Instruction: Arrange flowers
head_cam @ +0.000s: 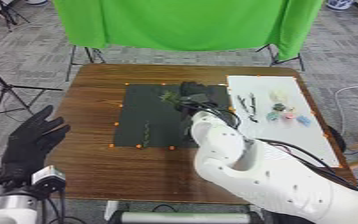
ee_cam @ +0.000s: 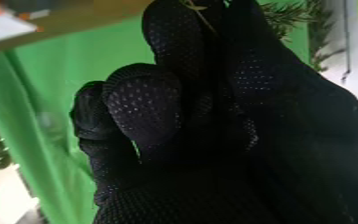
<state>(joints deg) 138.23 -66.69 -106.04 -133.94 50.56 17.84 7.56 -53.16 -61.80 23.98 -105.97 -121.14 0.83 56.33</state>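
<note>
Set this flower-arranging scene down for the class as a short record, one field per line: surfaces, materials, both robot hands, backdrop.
Surface: brown table
Mat: black mat, a green sprig lying near its front edge
Sheet: white sheet, bearing dark twigs and pink, blue and pale flower-like pieces
Right hand: over the mat, pinching another green sprig
Left hand: open, beside the table's left edge
Backdrop: green cloth
</note>
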